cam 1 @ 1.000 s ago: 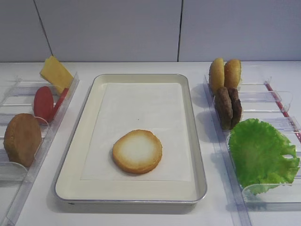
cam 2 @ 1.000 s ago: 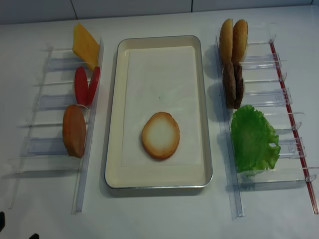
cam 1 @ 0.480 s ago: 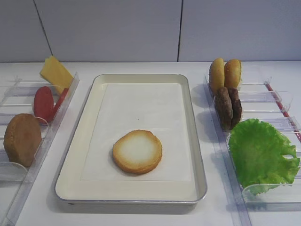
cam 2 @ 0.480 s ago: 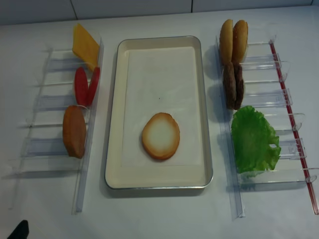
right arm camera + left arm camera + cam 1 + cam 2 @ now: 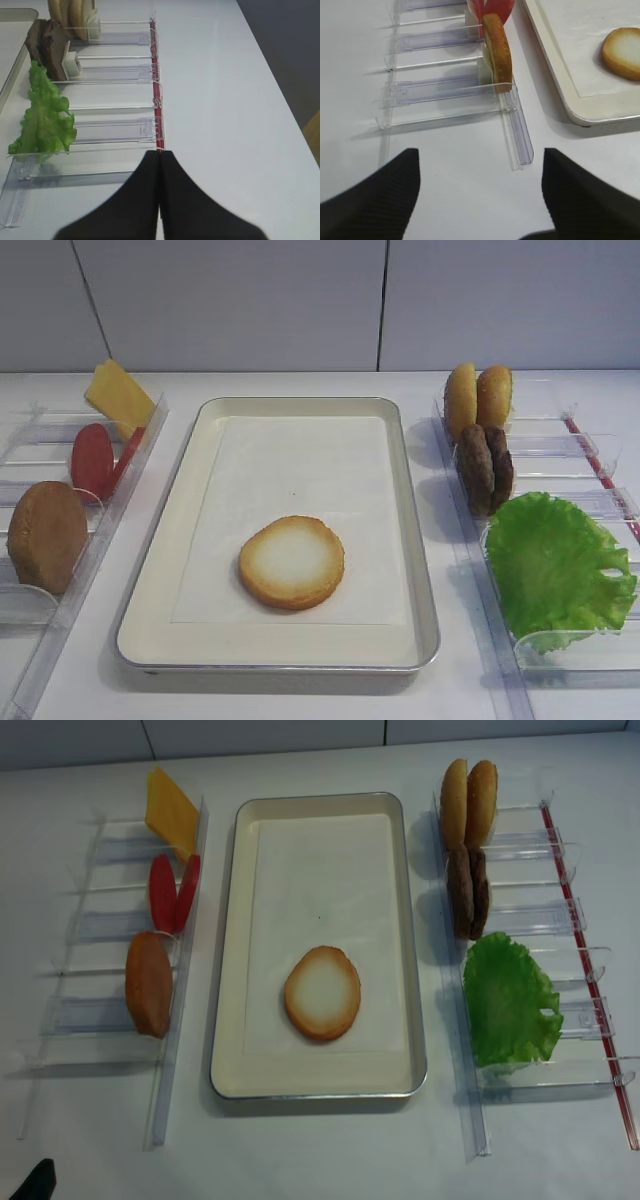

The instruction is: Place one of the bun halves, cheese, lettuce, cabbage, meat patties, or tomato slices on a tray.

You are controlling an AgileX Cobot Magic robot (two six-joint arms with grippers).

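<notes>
A cream-faced bun half (image 5: 292, 562) (image 5: 322, 992) (image 5: 621, 46) lies flat on the tray (image 5: 150, 590) (image 5: 228, 970), on its paper liner. In the left bins stand the yellow cheese (image 5: 171, 812) and red tomato slices (image 5: 165, 892). On the right, the meat patties (image 5: 466, 890) (image 5: 47, 45) and the lettuce (image 5: 508, 1000) (image 5: 47, 117) fill further bins. No cabbage is in view. My left gripper (image 5: 480, 152) hovers open and empty over bare table, near the left rack's front end. My right gripper (image 5: 159, 152) is part open and empty, just in front of the right rack.
An all-brown domed bun (image 5: 148, 983) (image 5: 497, 50) stands on edge in the left clear rack (image 5: 440, 90). Two small golden buns (image 5: 469, 800) stand at the back of the right rack, which has a red strip (image 5: 157, 95) along its outer side.
Only a dark tip of my left gripper at the bottom-left corner of the overhead view has shifted slightly. The food and the tray are unmoved.
</notes>
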